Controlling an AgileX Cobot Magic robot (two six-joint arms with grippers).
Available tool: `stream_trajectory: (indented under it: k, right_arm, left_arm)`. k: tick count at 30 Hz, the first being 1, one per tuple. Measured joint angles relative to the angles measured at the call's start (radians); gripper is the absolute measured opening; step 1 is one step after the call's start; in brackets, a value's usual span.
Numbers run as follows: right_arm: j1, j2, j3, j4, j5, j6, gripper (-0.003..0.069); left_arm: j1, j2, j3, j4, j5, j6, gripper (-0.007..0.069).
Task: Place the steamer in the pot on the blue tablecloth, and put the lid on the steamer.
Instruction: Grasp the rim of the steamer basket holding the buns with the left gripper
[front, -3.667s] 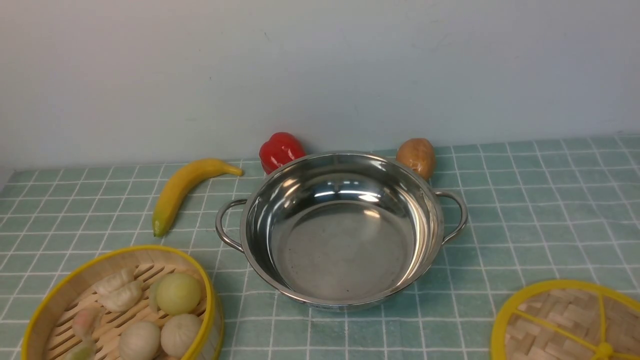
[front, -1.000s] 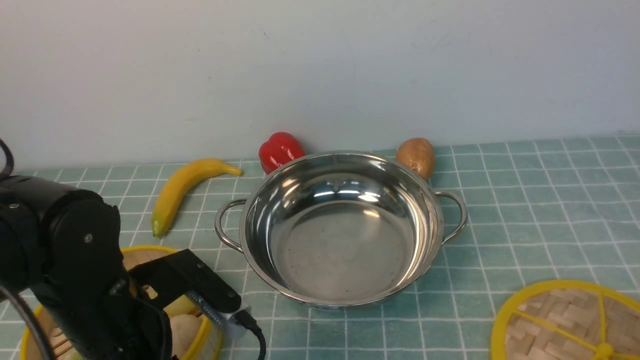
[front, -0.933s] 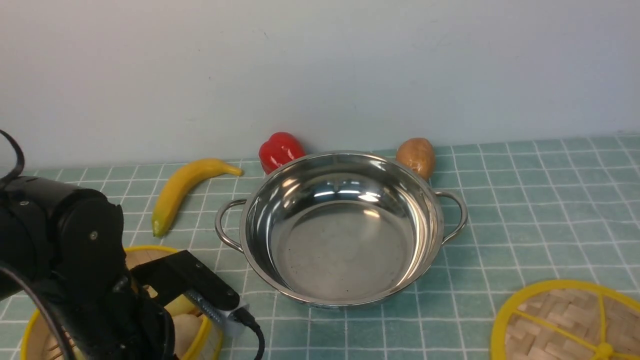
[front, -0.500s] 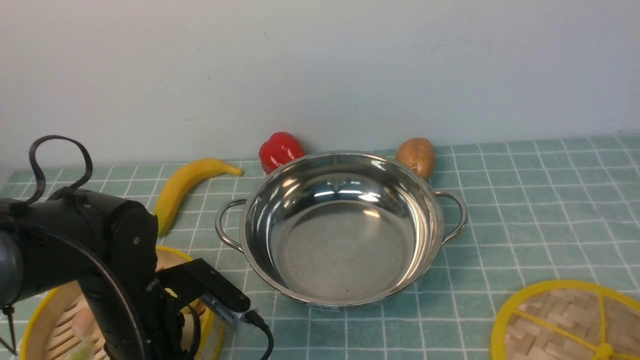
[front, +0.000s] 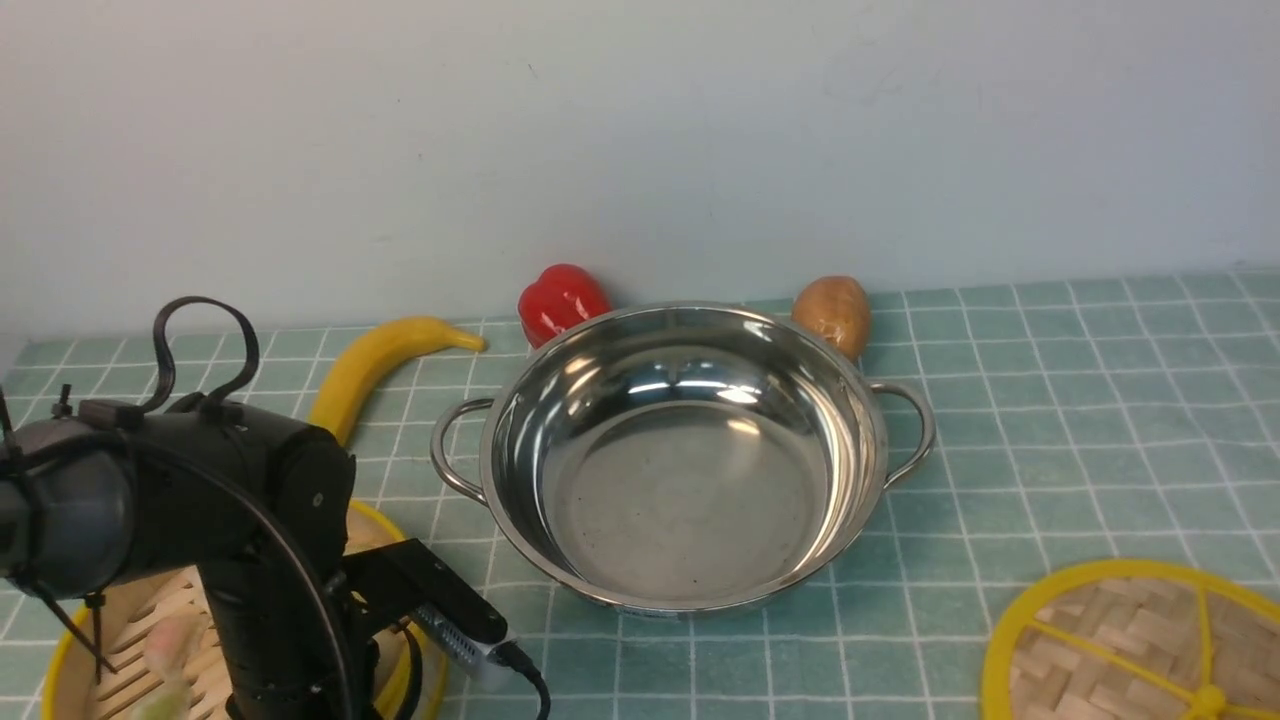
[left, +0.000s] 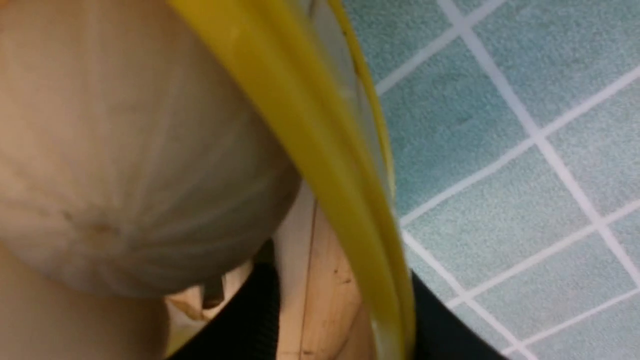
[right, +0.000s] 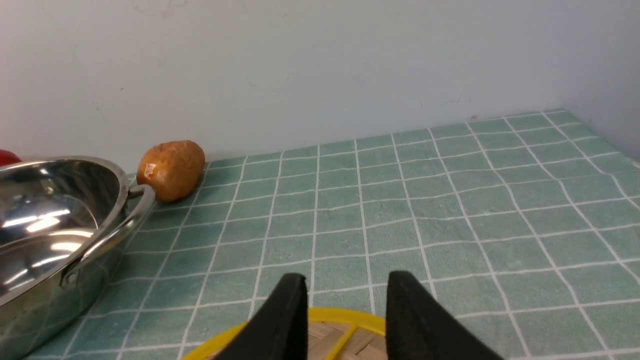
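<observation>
The steamer (front: 380, 518) sits at the near left of the blue tablecloth (front: 1050, 420), with buns and dumplings in it. My left arm (front: 250, 520) reaches down over it and hides most of it. In the left wrist view my left gripper (left: 340, 280) straddles the steamer's yellow rim (left: 310, 150), one black finger inside by a pale bun (left: 125, 165) and one outside. I cannot tell whether the fingers press the wall. The empty pot (front: 680, 606) stands in the middle. The lid (front: 1130, 640) lies flat at the near right. My right gripper (right: 347, 276) hangs open well above the lid's rim (right: 345, 315).
A banana (front: 375, 365), a red pepper (front: 562, 300) and a potato (front: 833, 312) lie behind the pot along the pale back wall. The pot's looped handles point left and right. A cable hangs from the left wrist.
The left arm has come in over the steamer. In the last second its upper part sank and shifted right. The steamer, pot and lid have not moved.
</observation>
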Motion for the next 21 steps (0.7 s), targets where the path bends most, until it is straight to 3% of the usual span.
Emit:
stream_trajectory:
  k: [12, 15, 21]
  right_arm:
    - [0.0, 0.0, 0.0, 0.0, -0.001, 0.0, 0.0243]
    - [0.0, 0.0, 0.0, 0.0, -0.001, 0.0, 0.0243]
    - [0.0, 0.0, 0.0, 0.0, -0.001, 0.0, 0.0243]
  left_arm:
    - [0.0, -0.01, -0.004, 0.042, 0.029, -0.031, 0.0249]
    - [0.0, -0.06, -0.002, 0.086, 0.054, -0.059, 0.0072]
    - [0.001, -0.163, 0.003, 0.123, 0.1, -0.069, 0.005]
